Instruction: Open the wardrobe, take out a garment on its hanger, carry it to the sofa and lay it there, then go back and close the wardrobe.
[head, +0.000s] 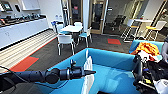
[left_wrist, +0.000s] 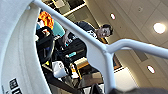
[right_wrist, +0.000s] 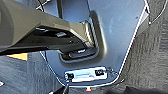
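My left arm reaches in from the left, and my left gripper (head: 93, 72) is shut on the white hanger (left_wrist: 105, 50). The white garment (head: 88, 75) hangs from it over the near edge of the bright blue sofa (head: 112, 60). In the left wrist view the hanger's bars cross close in front, with the garment's white fabric (left_wrist: 17, 50) beside them. A heap of black bags and other things lies at the right, beside the sofa. The right wrist view looks down on my own base and grey carpet.
Orange and white clothing (head: 147, 47) lies piled on the sofa's far right. A person (head: 165, 50) stands at the right edge. A white table with chairs (head: 71, 28) stands beyond the sofa, a long white counter (head: 20, 27) runs along the left, and a high table with stools (head: 142, 22) is at the back right.
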